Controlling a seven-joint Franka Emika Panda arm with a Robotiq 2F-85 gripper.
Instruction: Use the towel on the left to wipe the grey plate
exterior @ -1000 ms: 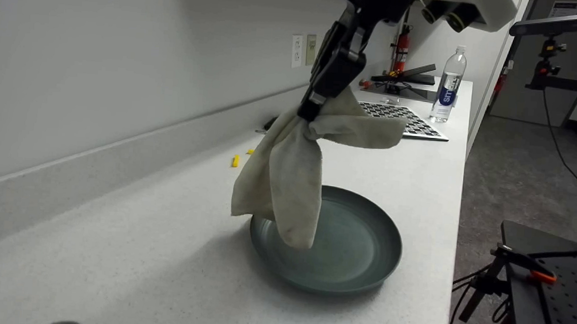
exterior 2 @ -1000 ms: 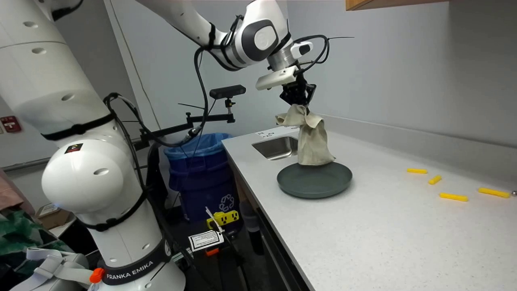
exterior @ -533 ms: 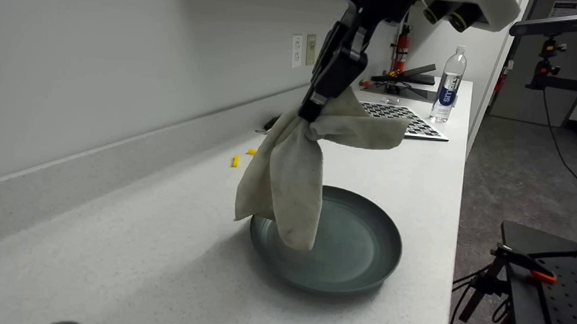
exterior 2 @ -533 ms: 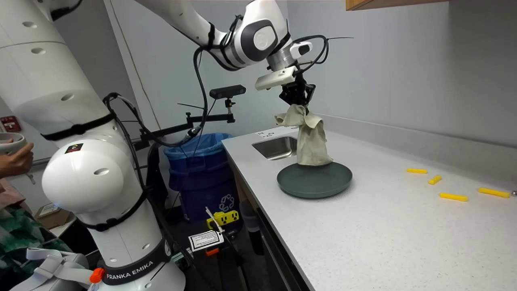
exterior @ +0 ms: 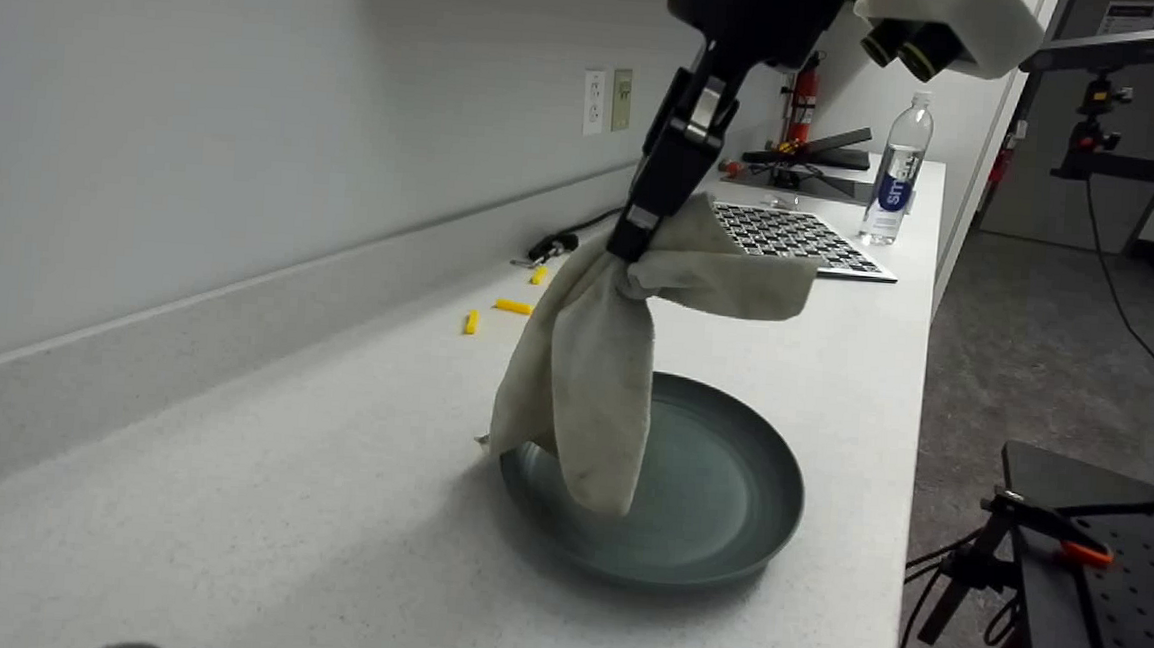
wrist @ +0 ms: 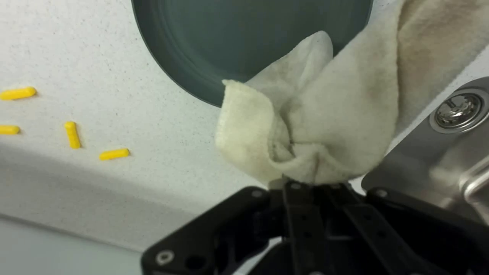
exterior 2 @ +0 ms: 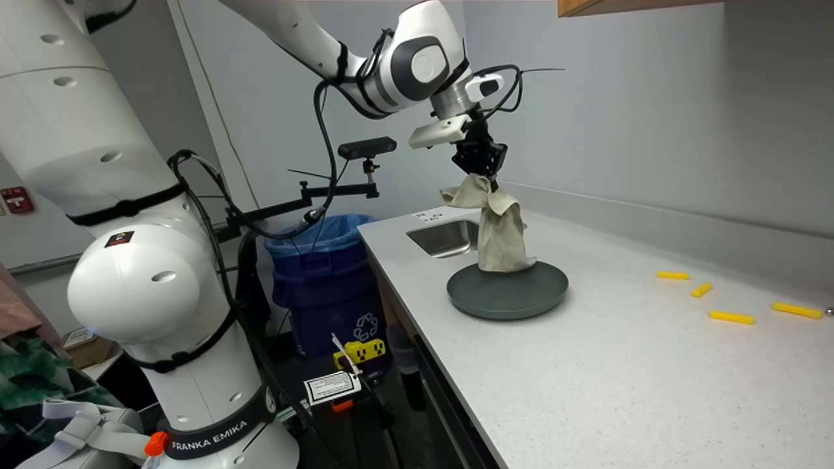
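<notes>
At the bottom centre of the wrist view, the gripper (wrist: 315,187) pinches a cream towel (wrist: 344,114), whose folds overlap the grey plate (wrist: 237,42) at top centre; contact is unclear. Being limp, the towel might bunch or slide out of the pinch under drag, and a sideways push could skid the plate, which looks unsecured. Count: one towel, one plate, four yellow sticks (wrist: 114,154) at left, one steel sink (wrist: 414,175) at lower right.

In an exterior view I log the pale counter (exterior: 325,509): grey plate (exterior: 701,502) flat on it; yellow sticks (exterior: 471,322) beyond, to the left; farther off, a checkered board (exterior: 791,237), upright bottle (exterior: 896,178) just right of it.
</notes>
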